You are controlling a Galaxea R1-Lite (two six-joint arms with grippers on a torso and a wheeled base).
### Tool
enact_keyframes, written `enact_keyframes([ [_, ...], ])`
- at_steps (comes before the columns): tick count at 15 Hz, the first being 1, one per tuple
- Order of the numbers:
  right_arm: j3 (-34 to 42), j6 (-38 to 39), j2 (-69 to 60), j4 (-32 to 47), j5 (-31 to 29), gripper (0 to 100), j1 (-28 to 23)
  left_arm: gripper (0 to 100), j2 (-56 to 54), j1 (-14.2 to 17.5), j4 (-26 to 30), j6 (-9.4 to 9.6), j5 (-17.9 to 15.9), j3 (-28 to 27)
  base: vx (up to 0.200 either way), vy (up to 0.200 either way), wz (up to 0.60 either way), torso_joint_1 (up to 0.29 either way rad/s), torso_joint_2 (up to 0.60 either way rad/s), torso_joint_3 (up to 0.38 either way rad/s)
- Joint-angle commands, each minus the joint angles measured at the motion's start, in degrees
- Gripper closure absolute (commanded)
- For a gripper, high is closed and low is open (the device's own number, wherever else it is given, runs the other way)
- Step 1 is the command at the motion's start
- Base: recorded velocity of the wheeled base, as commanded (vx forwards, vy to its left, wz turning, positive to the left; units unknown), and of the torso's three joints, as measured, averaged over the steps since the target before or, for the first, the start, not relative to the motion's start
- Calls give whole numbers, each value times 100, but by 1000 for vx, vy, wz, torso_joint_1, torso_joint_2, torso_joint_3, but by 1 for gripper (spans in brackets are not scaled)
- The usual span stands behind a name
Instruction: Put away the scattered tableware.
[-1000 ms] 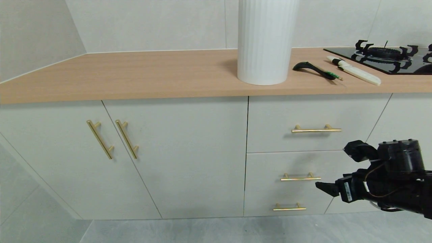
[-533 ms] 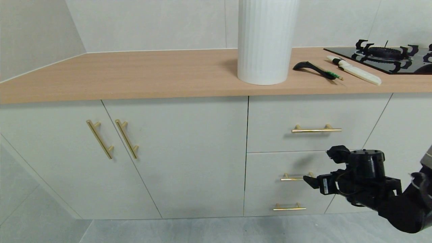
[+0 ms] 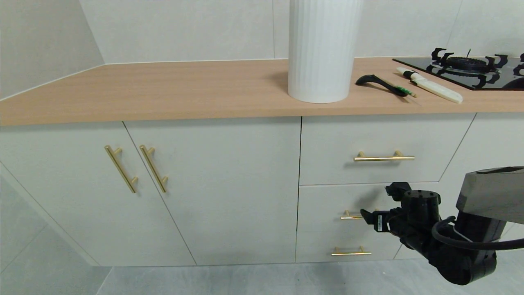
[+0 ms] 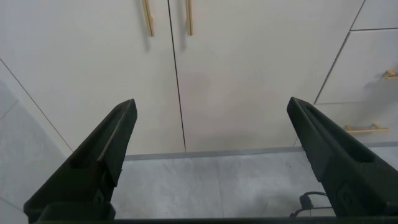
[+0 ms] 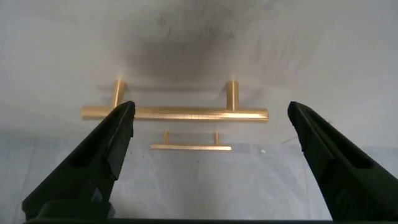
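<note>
Right tool (image 3: pixel 375 200), jaws spread, before the handle (image 5: pixel 174 114) of the shut middle drawer (image 3: pixel 323 203); left tool (image 4: pixel 210 106) likewise spread; knife (image 3: pixel 434 87) on the desk (image 3: pixel 163 90).

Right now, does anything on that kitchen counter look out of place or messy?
Two utensils lie loose and askew on the countertop, between the white ribbed container and the hob: a black utensil and a white knife. Nothing looks spilled or broken.
</note>
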Motion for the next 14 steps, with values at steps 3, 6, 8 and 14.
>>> enact_keyframes([
  [3, -214, 2, 554, -278, -172, 0, 18, 0, 7, 2, 1, 4, 0, 2, 0, 0, 0, 0, 0, 0],
  [6, -434, 2, 800, -559, -339, 0, 18, 0, 7, 2, 1, 4, 0, 2, 0, 0, 0, 0, 0, 0],
  [8, -548, 2, 897, -612, -454, 0, 18, 0, 7, 2, 1, -5, 0, 2, 0, 0, 0, 0, 0, 0],
  [14, -531, -16, 1072, -612, -489, 0, 18, 0, 7, 2, -7, 4, 0, 2, 0, 0, 0, 0, 0, 0],
])
